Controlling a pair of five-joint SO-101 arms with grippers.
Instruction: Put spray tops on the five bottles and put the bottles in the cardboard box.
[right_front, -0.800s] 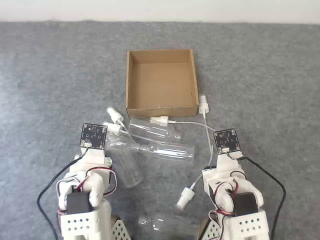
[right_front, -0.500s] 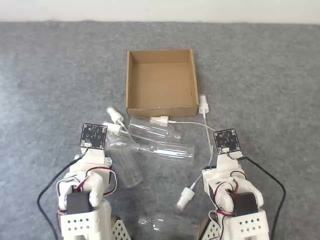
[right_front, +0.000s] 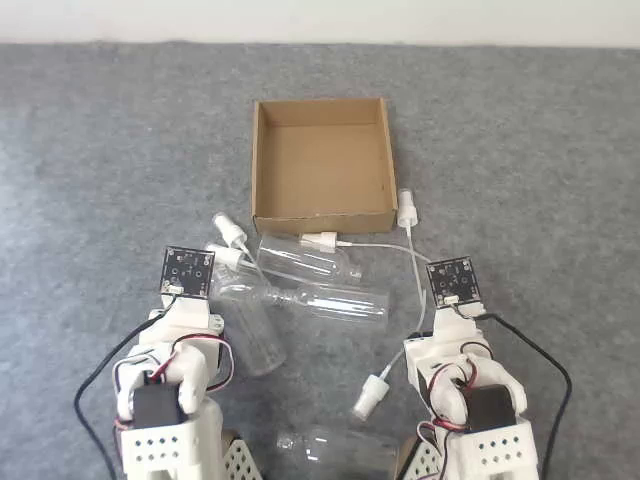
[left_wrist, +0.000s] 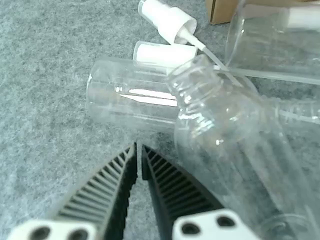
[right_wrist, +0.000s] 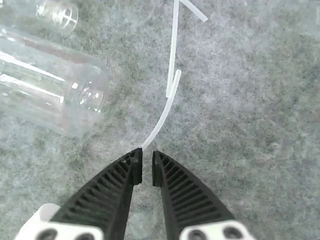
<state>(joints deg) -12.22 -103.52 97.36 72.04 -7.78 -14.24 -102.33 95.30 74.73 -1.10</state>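
Both arms sit at the near edge of the grey desk (right_front: 100, 150), w/ the clutter btwn them and the cardboard box (right_front: 256, 160). The box is at the far middle, open-topped, bare cardboard floor showing.

Left gripper (left_wrist: 139, 152): jaws together bar a hairline slit, nothing in them, tips low over the desk just short of two bottles. The crosswise bottle (left_wrist: 125, 97) lies right ahead of the tips. The tilted bottle (left_wrist: 210, 115) rests over it, neck open, no top on. A white cap (left_wrist: 165, 51) lies just beyond; can't tell if it's screwed to anything. A loose spray top (left_wrist: 167, 20) is further out, nr the box corner.

Right gripper (right_wrist: 145, 162): jaws nearly together, narrow gap, clamped on nothing. The tips are partway along a thin dip tube (right_wrist: 167, 107) lying on the desk, w/ the middle bottle (right_wrist: 50, 100) beside it.

From above: another bottle (right_front: 305, 258) lies just in front of the box's near wall, and a spray head (right_front: 320, 240) is touching or nearly touching that wall. A second head (right_front: 405, 207) is by the box's near right corner. A third (right_front: 372, 395) is nr the right arm. The near bottle (right_front: 330, 447) lies btwn the arm bases.
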